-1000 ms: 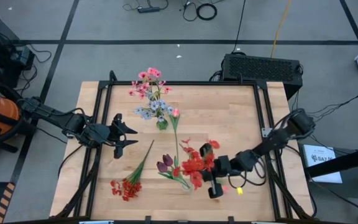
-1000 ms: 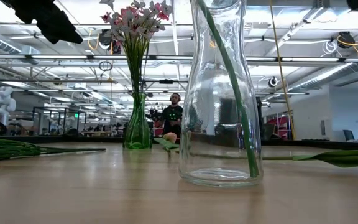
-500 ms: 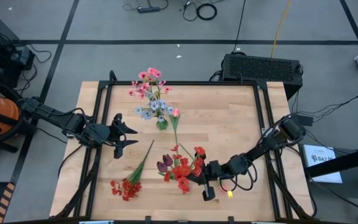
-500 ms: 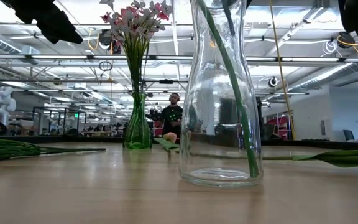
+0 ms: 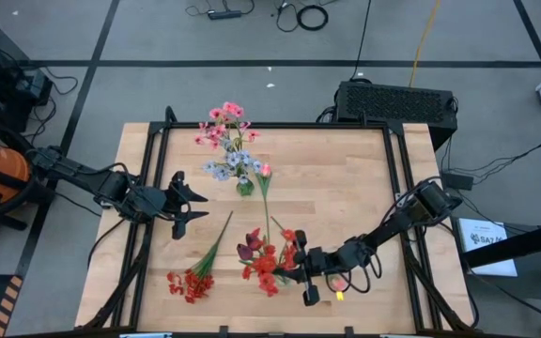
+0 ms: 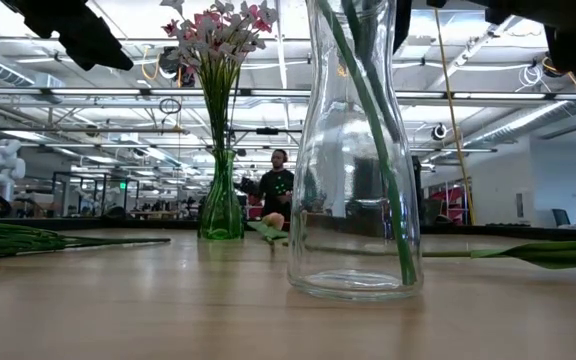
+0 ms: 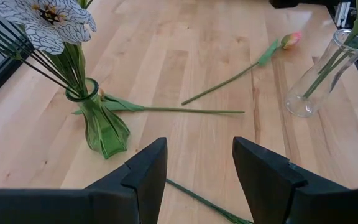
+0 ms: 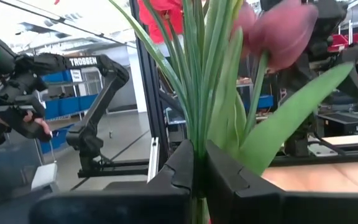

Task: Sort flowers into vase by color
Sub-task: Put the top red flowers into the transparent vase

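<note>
Flowers with long thin green stems are being sorted across a light wooden table [image 5: 346, 178]. A bunch of red-clustered stems [image 5: 266, 268] is being gripped by the right gripper [image 5: 301, 274], whose dark fingers [image 8: 173, 171] are clenched on the green stalks in the right wrist view, with a dark maroon tulip [image 8: 288, 28] showing just behind them. In the high view the red heads are being held over the near middle of the table, above a clear glass carafe-shaped vase [image 6: 353, 160]; in the low view green stalks are seen standing inside that vase. Pink blossoms [image 5: 225, 122] and pale blue-lavender sprigs [image 5: 231, 167] are standing in a small green glass vase [image 7: 102, 124] toward the far side of the table. A pink bud on a green stem [image 5: 265, 171] is lying flat between the two vases. A second bunch of red flowers [image 5: 191, 282] is lying on the table toward its near left corner. The left gripper [image 5: 188, 205] is being held with its fingers spread, grasping nothing, above the table's left side.
</note>
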Controlling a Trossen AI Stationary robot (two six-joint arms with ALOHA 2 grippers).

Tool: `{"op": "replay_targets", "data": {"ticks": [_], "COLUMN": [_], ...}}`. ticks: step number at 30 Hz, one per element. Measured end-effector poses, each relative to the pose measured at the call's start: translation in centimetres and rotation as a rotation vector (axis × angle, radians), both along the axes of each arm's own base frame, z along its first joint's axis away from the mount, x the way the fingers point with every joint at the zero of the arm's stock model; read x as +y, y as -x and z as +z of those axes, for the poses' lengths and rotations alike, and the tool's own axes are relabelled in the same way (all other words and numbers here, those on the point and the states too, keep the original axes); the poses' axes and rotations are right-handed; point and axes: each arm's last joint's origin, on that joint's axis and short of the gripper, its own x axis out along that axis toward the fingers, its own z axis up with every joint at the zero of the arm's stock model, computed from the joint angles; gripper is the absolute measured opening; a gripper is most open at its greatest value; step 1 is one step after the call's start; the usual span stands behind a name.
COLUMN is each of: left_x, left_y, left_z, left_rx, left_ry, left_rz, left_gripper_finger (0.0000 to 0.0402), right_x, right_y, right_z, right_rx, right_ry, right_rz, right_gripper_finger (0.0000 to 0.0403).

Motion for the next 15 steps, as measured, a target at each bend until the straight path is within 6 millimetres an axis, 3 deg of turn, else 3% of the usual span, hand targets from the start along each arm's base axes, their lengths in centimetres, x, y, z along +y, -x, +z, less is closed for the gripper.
{"op": "replay_targets", "data": {"ticks": [15], "left_x": [0.0], "left_y": [0.0], "left_z": [0.0], "left_rx": [0.0], "left_ry": [0.001], "left_rz": [0.001], "left_gripper_finger": [0.0189], "right_x": [0.05], "right_y": [-0.04], "right_z": [-0.25], "right_rx": [0.037], "right_ry": [-0.096], "right_rz": [0.027], "right_gripper_finger": [0.0054]}}
